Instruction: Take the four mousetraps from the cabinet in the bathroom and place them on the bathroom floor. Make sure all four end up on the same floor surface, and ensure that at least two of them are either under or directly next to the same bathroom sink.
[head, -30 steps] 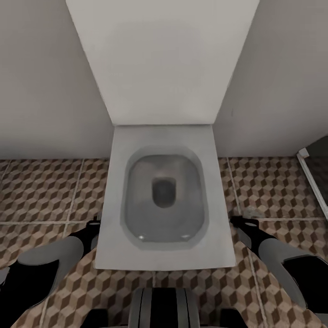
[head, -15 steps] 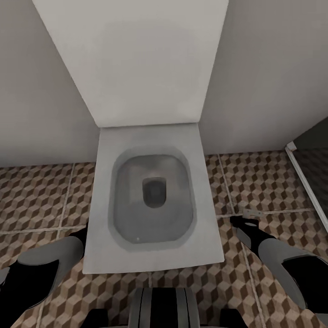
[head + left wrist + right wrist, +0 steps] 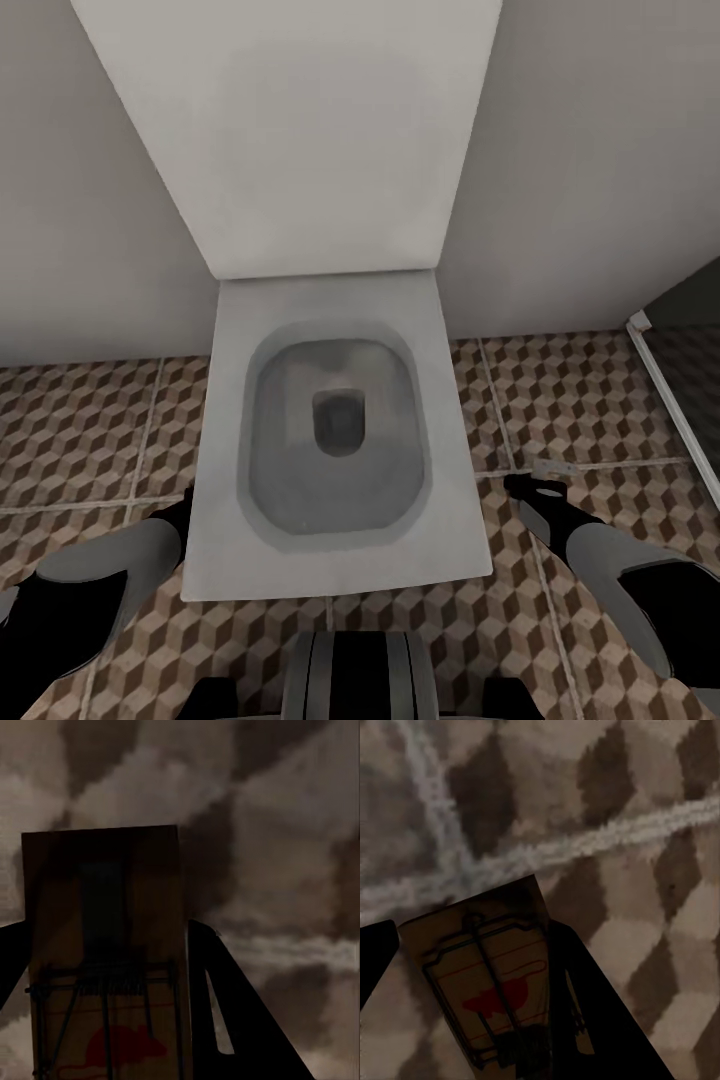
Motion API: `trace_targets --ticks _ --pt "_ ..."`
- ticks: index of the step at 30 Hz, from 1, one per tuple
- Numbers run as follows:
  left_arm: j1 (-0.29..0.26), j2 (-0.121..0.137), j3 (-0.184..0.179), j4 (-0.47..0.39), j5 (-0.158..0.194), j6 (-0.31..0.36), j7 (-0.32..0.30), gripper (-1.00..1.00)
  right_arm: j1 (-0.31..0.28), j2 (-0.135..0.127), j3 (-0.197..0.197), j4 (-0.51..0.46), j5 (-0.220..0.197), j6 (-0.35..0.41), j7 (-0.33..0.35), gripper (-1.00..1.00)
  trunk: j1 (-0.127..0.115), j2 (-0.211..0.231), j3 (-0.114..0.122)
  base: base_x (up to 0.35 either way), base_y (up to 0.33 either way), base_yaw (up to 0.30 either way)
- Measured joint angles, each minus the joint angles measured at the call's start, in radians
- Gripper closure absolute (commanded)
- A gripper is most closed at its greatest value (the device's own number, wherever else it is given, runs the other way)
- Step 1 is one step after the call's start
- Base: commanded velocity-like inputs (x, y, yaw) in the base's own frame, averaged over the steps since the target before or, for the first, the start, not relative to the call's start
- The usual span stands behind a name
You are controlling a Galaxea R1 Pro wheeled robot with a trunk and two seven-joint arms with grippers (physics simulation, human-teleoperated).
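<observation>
Left wrist view has the left hand (image 3: 112, 1012) clenched on a mousetrap (image 3: 105, 952), held above the bathroom floor (image 3: 285, 810). Right wrist view has the right hand (image 3: 472, 1005) grasping a second mousetrap (image 3: 484, 975) over the tiles. Head view looks down on a square white toilet (image 3: 335, 440) at 12 o'clock, an arm at either side. By my judgement two traps are out of the cabinet but not yet laid down; the other two, and the sink, are somewhere off-camera
</observation>
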Motion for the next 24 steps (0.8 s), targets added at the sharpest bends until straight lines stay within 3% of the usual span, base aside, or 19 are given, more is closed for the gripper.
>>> trace_targets --ticks 7,24 --pt "-0.003 -0.008 0.0 0.049 -0.001 -0.001 0.003 1.0 0.0 0.003 0.003 -0.001 0.003 0.0 -0.001 1.0 0.0 0.0 -0.002 0.0 0.0 0.0" --pt "-0.038 -0.014 0.002 0.05 -0.001 -0.001 0.001 1.0 0.0 0.003 0.005 -0.001 0.004 -0.001 0.001 1.0 0.0 0.0 -0.011 0.0 0.0 0.0"
